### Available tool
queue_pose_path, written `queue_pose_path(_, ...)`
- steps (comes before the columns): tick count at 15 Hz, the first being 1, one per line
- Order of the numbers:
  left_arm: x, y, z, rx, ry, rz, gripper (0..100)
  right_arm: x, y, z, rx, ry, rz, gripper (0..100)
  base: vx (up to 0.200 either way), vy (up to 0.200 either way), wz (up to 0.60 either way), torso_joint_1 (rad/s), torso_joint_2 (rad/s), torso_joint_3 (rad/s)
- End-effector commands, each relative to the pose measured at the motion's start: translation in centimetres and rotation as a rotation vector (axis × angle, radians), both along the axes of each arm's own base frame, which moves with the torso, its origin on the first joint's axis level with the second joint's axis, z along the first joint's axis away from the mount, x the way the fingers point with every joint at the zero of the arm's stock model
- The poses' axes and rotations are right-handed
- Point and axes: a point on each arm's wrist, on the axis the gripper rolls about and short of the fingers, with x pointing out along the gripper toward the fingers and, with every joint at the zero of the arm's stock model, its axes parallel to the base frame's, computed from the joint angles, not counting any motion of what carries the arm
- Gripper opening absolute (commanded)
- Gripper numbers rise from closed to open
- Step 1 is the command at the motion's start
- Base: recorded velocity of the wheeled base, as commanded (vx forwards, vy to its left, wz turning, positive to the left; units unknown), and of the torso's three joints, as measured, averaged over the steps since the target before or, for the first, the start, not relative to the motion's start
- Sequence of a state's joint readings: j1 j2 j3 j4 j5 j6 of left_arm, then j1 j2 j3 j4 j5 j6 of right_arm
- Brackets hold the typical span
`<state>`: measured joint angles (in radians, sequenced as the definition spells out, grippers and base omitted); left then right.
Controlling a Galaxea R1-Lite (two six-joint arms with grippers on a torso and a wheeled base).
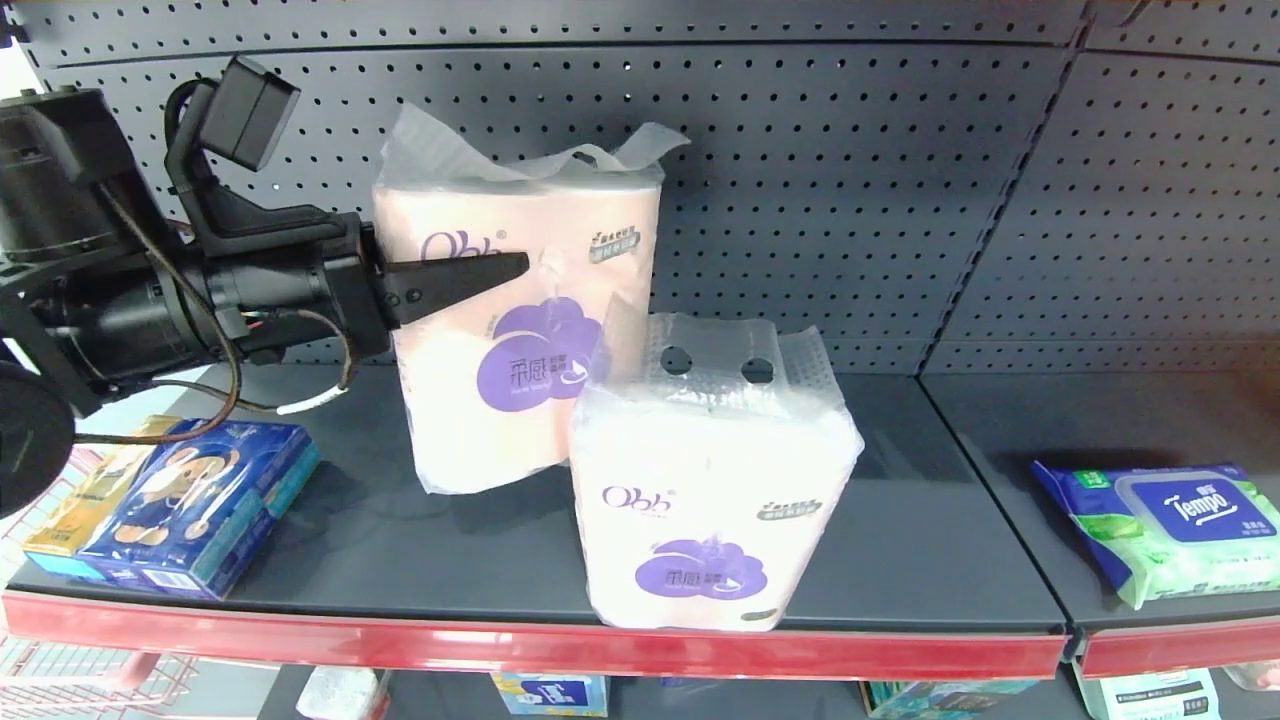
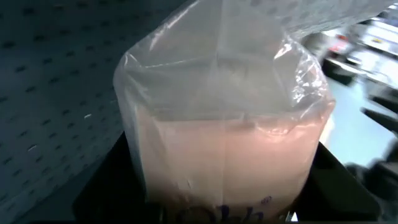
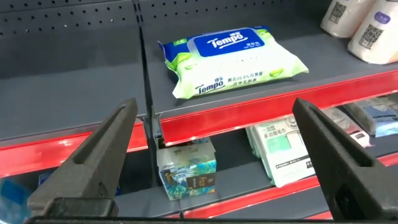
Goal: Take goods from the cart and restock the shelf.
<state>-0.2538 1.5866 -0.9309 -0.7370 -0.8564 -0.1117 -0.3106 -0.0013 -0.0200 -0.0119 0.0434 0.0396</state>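
The grey shelf [image 1: 930, 520], with a pegboard back and a red front lip, carries everything here. Taking the front toilet-paper pack [image 1: 705, 500] as the landmark, which stands upright at the shelf's front edge with its punched plastic handle flap sticking up:

The held toilet-paper pack [image 1: 515, 330], the taller of the two, stands upright just behind that landmark and to its left, the two almost touching at the flap. Whether its base rests on the shelf board cannot be told. The left gripper [image 1: 505, 268] comes in level from the left, and its fingers are closed on the pack's upper half: one finger lies across the printed front, the other is hidden behind. In the left wrist view the same pack [image 2: 230, 155] sits right against the camera, its clear wrap bunched at the top.

A blue carton [image 1: 200, 505] lies flat well to the left of the landmark, at the shelf's front corner.

A wet-wipes packet [image 1: 1170, 525] lies flat well to its right, on the next shelf bay.

The right gripper [image 3: 214, 168] hangs before that packet [image 3: 233, 59], its fingers spread wide and holding nothing.
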Motion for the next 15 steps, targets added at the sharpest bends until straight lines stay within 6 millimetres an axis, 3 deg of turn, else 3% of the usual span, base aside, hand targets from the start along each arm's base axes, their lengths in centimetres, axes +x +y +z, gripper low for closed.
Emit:
queue_pose_path(1,2.2,0.1,-1.9,0.009,0.015,-0.046,0,0.0,0.0,0.0,-0.001,0.001,0.003,100,0.000,0.000,0.00,0.000,0.00,0.000)
queue_pose_path(10,8.4,-1.2,-4.6,0.009,-0.048,-0.165,0,0.0,0.2,0.0,-0.038,0.013,0.071,100,0.000,0.000,0.00,0.000,0.00,0.000)
queue_pose_path(15,10.1,-1.5,-5.7,0.015,-0.083,-0.249,0,0.0,0.2,0.0,-0.048,0.016,0.071,100,0.000,0.000,0.00,0.000,0.00,0.000)
